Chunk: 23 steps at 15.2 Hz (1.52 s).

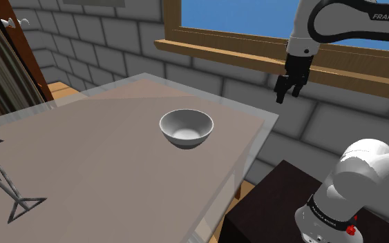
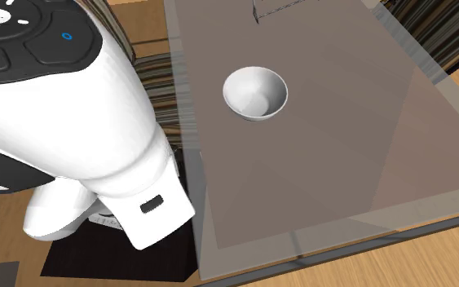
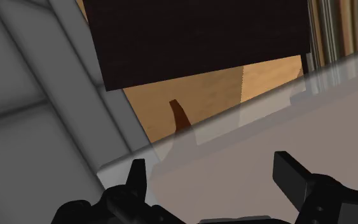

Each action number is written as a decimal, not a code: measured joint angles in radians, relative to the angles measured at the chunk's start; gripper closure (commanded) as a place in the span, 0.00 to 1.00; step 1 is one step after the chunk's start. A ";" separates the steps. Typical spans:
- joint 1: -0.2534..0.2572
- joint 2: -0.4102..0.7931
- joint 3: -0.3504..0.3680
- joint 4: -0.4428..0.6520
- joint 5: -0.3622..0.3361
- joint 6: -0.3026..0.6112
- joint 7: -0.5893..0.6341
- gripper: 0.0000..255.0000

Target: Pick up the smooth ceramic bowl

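Gripper point(image 1: 287, 88) hangs high beyond the table point(image 1: 96, 166) edge, by the window sill point(image 1: 213, 54), its 2 fingers standing apart on nothing, while the white bowl point(image 1: 186, 128) sits upright near that same edge, well apart from the gripper, bare tabletop around it

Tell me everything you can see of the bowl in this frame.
The bowl is plain white, round and smooth, with a thin rim, and empty. It stands upright on the table, toward the edge nearest the stand. Only the table touches it; the open gripper hangs high off to the shoulder view's right, apart from it.
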 measured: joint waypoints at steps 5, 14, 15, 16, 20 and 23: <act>0.028 0.059 0.032 0.017 0.044 0.059 0.032 0.00; 0.103 0.261 0.128 0.107 0.151 0.229 0.119 0.00; 0.111 0.290 0.140 0.128 0.161 0.245 0.129 0.00; 0.119 0.312 0.152 0.144 0.170 0.258 0.139 0.00; 0.142 0.415 0.189 0.217 0.194 0.320 0.167 0.00; 0.160 0.496 0.221 0.280 0.206 0.362 0.195 0.00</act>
